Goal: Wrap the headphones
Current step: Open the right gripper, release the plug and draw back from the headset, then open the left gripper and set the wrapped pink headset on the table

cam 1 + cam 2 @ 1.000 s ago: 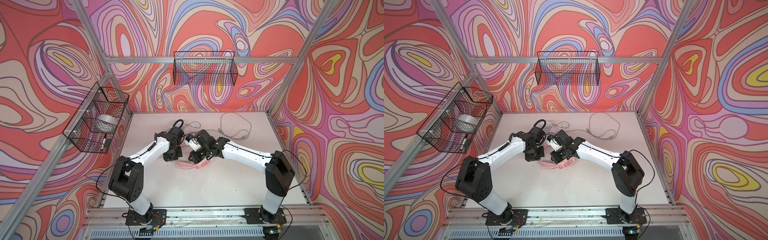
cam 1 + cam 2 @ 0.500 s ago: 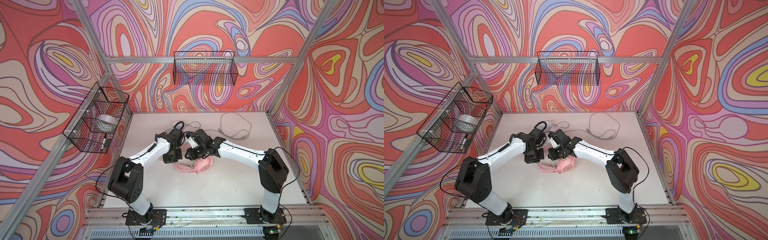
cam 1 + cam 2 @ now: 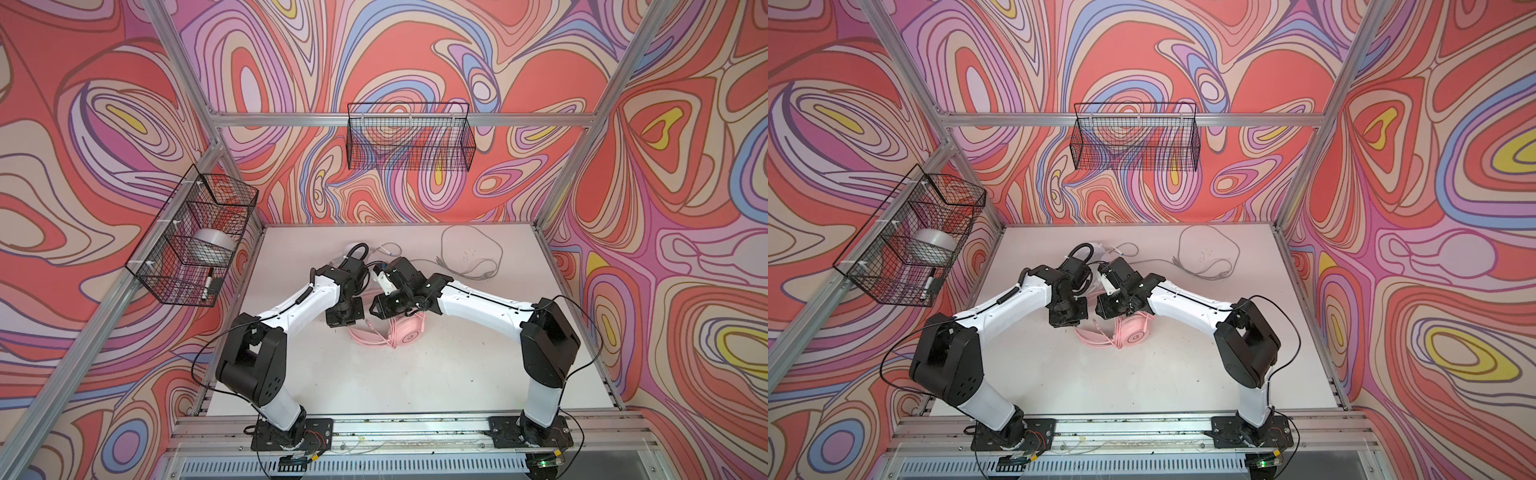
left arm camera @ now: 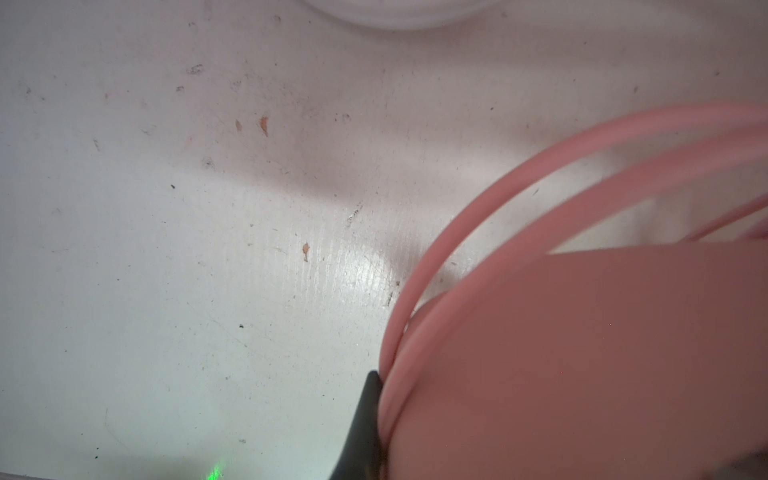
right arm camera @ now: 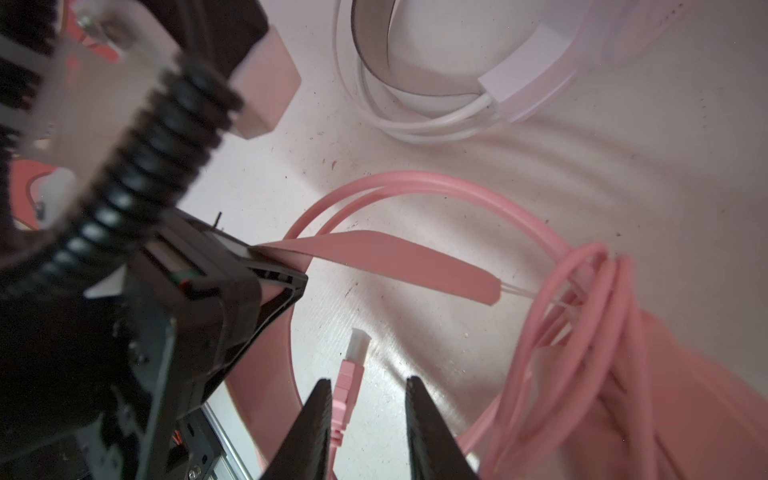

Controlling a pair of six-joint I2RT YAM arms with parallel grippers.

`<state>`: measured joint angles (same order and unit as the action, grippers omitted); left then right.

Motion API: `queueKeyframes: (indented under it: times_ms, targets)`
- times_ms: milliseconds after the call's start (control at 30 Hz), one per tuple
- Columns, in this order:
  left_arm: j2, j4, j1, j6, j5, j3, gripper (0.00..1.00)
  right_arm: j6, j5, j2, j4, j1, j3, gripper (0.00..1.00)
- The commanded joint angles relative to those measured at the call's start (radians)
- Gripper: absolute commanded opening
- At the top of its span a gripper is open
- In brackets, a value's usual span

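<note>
Far out past the left pincer (image 5: 286, 276), on the side wall: wire basket (image 3: 191, 249) with a tape roll (image 3: 212, 245) and a marker (image 3: 208, 286).

Left pincer itself: clamped tight on the flat strap of the pink headset (image 3: 405, 334), low over the bench (image 3: 374, 386). In its wrist view only one dark finger (image 4: 365, 415) visible, right against pink.

Just behind that pincer, partly hidden under the arm in both top views: white headset (image 5: 519, 87), flat on the bench.

Right pincer (image 5: 368, 415): narrowly parted, gripping nothing, tips pointed down at the bench. Lying in the gap between its fingers, close to one of them: pink plug (image 5: 347, 386), white-tipped; touching or not, impossible to tell.

Beside the right pincer, away from the left one: pink cord (image 5: 615, 291) bunched in several loops against the pink ear cup.

Well beyond the right pincer, towards the back wall: pale grey cord (image 3: 455, 270) in a loose loop on the bench.

High above both pincers, on the back wall: second wire basket (image 3: 409, 137).
</note>
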<state>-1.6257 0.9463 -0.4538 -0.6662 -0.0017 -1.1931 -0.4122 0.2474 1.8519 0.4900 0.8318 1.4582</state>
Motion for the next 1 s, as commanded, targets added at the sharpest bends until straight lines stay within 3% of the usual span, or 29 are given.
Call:
queueKeyframes:
  times_ms: [0,100,300,367,433,700,967]
  targets:
    - [0.020,0.003,0.001,-0.015,0.014,0.013,0.00,0.024,-0.054,-0.075,0.001,-0.004,-0.013,0.34]
    - [0.024,-0.010,0.011,-0.009,0.013,0.031,0.00,0.057,-0.103,-0.167,-0.021,-0.003,-0.050,0.40]
    - [0.069,-0.042,0.051,0.022,0.016,0.087,0.00,0.099,-0.307,-0.359,-0.061,-0.007,-0.189,0.76]
    - [0.094,-0.074,0.065,0.064,0.023,0.121,0.00,0.119,-0.378,-0.417,-0.062,-0.014,-0.235,0.84]
    - [0.126,-0.107,0.082,0.112,0.018,0.158,0.00,0.131,-0.430,-0.473,-0.062,-0.036,-0.284,0.98]
    - [0.213,-0.202,0.163,0.236,-0.048,0.301,0.00,0.154,-0.505,-0.637,-0.041,-0.174,-0.430,0.98]
    - [0.151,-0.173,0.183,0.248,-0.087,0.267,0.00,0.192,-0.531,-0.701,-0.038,-0.215,-0.471,0.98]
